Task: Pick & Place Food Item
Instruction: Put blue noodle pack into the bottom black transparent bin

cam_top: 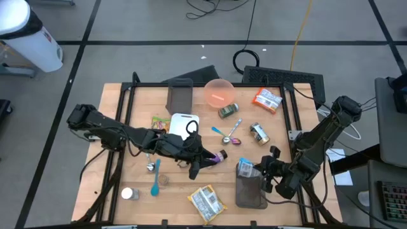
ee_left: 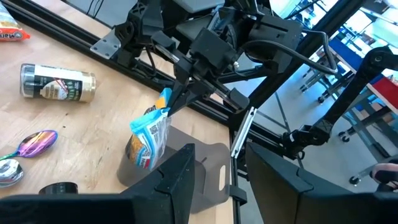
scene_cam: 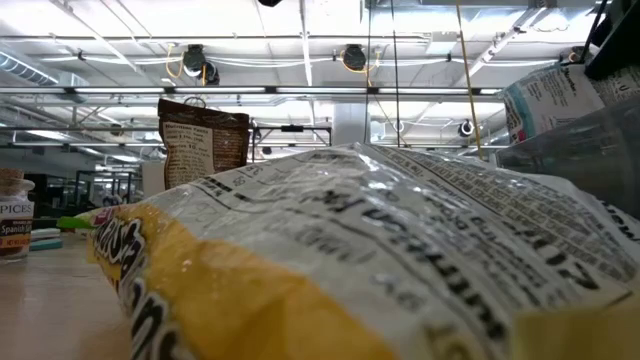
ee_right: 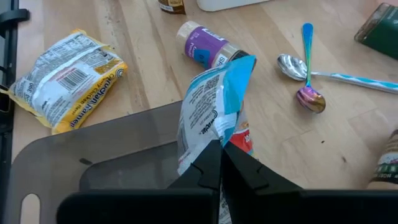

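Observation:
A white and blue food pouch (ee_right: 214, 93) hangs over a grey see-through bin (cam_top: 252, 194) at the table's near right, with my right gripper (ee_right: 219, 148) shut on it. The left wrist view shows the pouch (ee_left: 150, 134) with its lower end sunk behind the bin's wall (ee_left: 186, 155). My left gripper (cam_top: 202, 163) hovers mid-table beside a purple jar (cam_top: 220, 154) that lies on its side. Its fingers are open with nothing between them. My right gripper pinches the pouch's blue top edge (ee_left: 163, 102) between its two fingers (ee_left: 180, 93), slanting down from the table's right side. The pouch hangs below the fingers, nearly upright. Its lower end (ee_left: 142, 163) is inside the bin; whether it rests there I cannot tell.
A yellow ramen packet (cam_top: 206, 202) lies left of the bin and fills the low view. Spoons (cam_top: 227, 133), a tin (cam_top: 258, 133), a spice jar (cam_top: 228, 111), an orange snack packet (cam_top: 267, 99), a pink bowl (cam_top: 219, 92) and a second grey bin (cam_top: 179, 95) lie farther back.

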Robot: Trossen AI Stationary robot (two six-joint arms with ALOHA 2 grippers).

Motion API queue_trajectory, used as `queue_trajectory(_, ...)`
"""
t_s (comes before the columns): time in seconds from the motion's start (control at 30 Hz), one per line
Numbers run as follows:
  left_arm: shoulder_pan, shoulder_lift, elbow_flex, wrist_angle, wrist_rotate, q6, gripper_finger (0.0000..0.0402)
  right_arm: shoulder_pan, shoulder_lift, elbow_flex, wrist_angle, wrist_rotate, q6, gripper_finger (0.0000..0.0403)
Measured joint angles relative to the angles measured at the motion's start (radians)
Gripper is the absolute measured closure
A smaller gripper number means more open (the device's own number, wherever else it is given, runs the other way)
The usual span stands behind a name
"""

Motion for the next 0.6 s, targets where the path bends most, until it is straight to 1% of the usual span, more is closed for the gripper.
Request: queue_trajectory(0.6,0.000,0.000,0.000,0.000,0.001,0.001,0.0252,-0.070,0.000,0.000,0.000,-0.008,-0.085,0.0403)
